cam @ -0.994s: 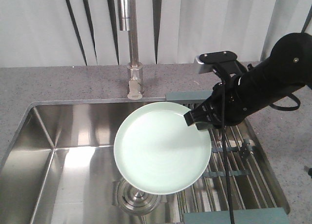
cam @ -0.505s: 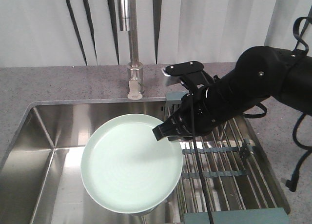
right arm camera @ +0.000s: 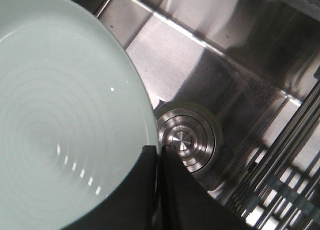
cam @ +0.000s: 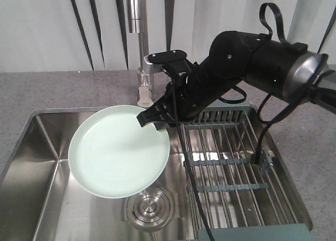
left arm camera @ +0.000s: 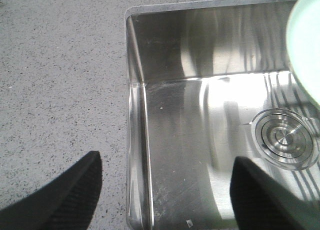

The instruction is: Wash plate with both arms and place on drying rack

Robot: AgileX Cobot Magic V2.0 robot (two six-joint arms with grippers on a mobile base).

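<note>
Mint-green plate (cam: 118, 152) hangs tilted above the sink (cam: 47, 141), beside the drying rack (cam: 226, 157). Right end effector (cam: 155, 120) pinches the plate's upper-right rim. Left end effector (left arm camera: 167, 162) is spread wide over the sink's left wall.

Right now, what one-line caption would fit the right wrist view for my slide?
Right hand grips the pale green plate by its rim above the steel sink and its drain.

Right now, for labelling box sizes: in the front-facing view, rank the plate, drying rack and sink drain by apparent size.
1. drying rack: covers the most picture area.
2. plate: held up, likely nearer the camera, so probably flattered.
3. sink drain: clearly smallest, top edge behind the plate.
</note>
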